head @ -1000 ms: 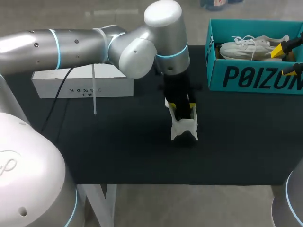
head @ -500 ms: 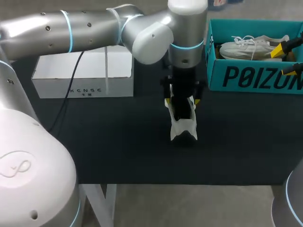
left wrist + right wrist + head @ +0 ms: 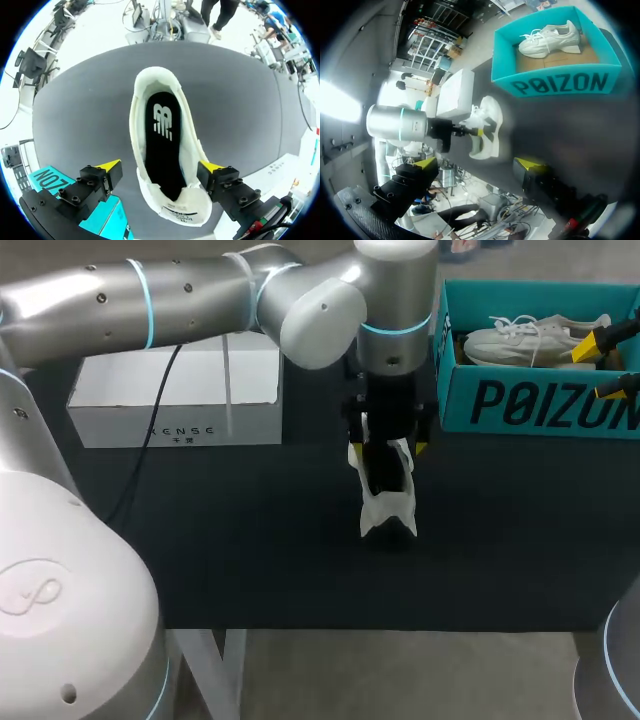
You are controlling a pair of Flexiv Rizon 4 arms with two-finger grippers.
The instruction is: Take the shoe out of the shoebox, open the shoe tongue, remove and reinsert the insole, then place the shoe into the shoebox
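Currently the shoe point(image 3: 388, 502) is sitting on the tabletop point(image 3: 250, 540), insole point(image 3: 164, 145) inside; I am holding my left pincer point(image 3: 160, 165) apart around it, reboxing probably remaining.

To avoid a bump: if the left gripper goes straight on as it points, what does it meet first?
The left gripper would most likely meet the white shoe on the table: its black insole lies straight ahead, between the open jaws. Depth is unclear.

Dark table point(image 3: 250, 560) carries shoebox point(image 3: 530, 400), white box point(image 3: 170, 400), seemingly shoe point(image 3: 388, 510).
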